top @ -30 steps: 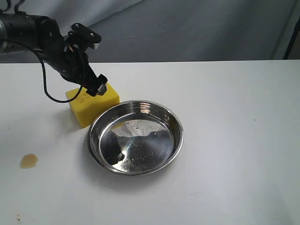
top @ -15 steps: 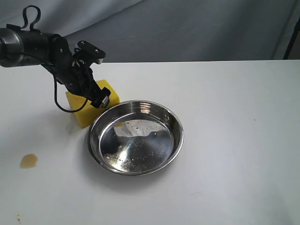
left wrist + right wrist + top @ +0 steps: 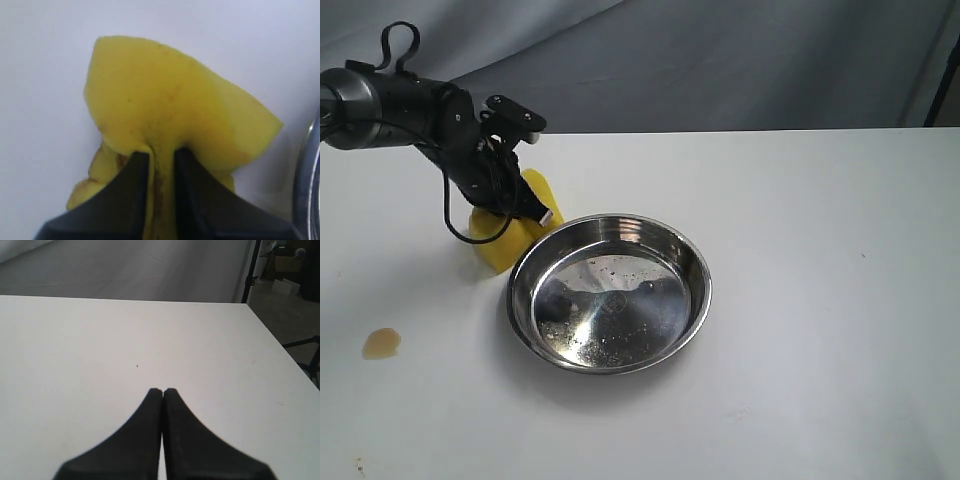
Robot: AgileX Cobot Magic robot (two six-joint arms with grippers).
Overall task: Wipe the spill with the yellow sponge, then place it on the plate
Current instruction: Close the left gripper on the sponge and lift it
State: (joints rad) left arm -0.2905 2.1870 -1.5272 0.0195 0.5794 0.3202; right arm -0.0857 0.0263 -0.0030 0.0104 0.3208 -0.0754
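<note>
Exterior looks down on table point(image 3: 820, 300); left wrist close (sharing sponge point(image 3: 170, 115)).

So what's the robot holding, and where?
The left gripper pinches the yellow sponge across its middle, squashing it; the right gripper holds nothing.

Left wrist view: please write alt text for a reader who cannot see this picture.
The left gripper pinches the yellow sponge, squeezing the foam into a deep fold between its black jaws. Behind the sponge is a white table, and the shiny rim of the plate shows at one edge of the picture.
</note>
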